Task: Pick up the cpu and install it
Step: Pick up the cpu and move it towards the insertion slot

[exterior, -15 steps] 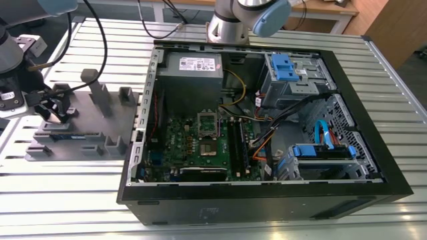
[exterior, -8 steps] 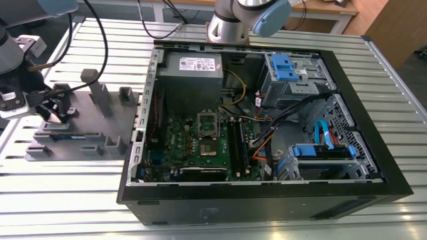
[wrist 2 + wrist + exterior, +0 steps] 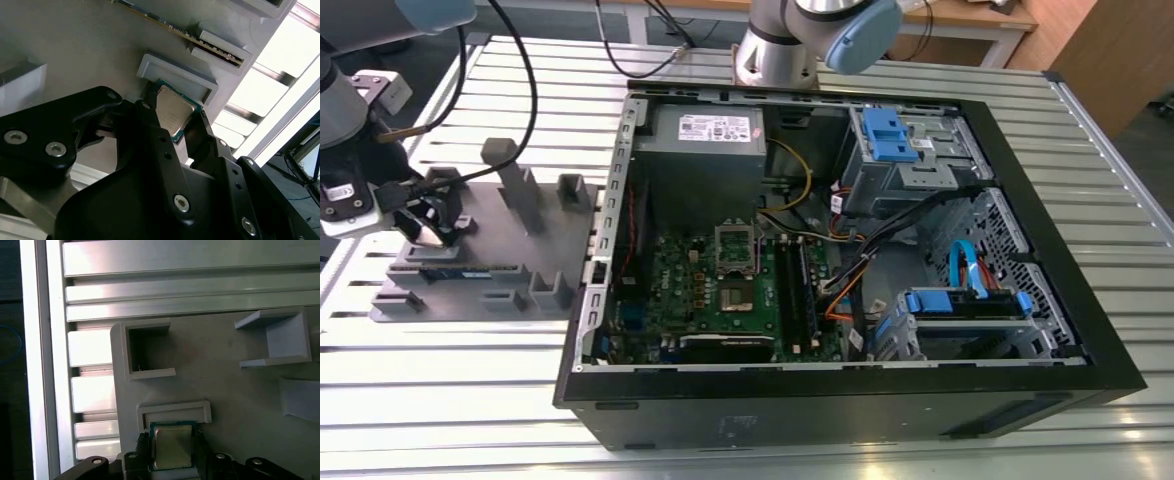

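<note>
Grips the cpu [image 3: 172, 446] at the grey tray [image 3: 235, 405], gripper [image 3: 176, 111] drawn narrow, one black finger [image 3: 150, 130] pressed to each of two opposite edges of the chip. Presents the chip's silver top and thin dark rim in both wrist views. Holds the chip just beside the tray's raised three-sided frame [image 3: 174, 410], at the frame's open side and near the tray's edge; cannot tell whether resting on the tray floor or raised off it. Shows, beyond that frame on the tray, a long dark memory stick [image 3: 200, 42] lying in its own slot, apart from the cpu. Shows also an open box-shaped pocket [image 3: 145, 352] at the tray's corner and further grey brackets [image 3: 275, 340] toward the tray's middle. In the exterior view, works at the tray's end farthest from the open computer case [image 3: 854, 250], among upright grey posts [image 3: 520, 190]. Shares a slatted metal table [image 3: 454, 400] with that case, set just beside the tray, side panel off, green motherboard [image 3: 707, 290] exposed, well apart from the cpu.
</note>
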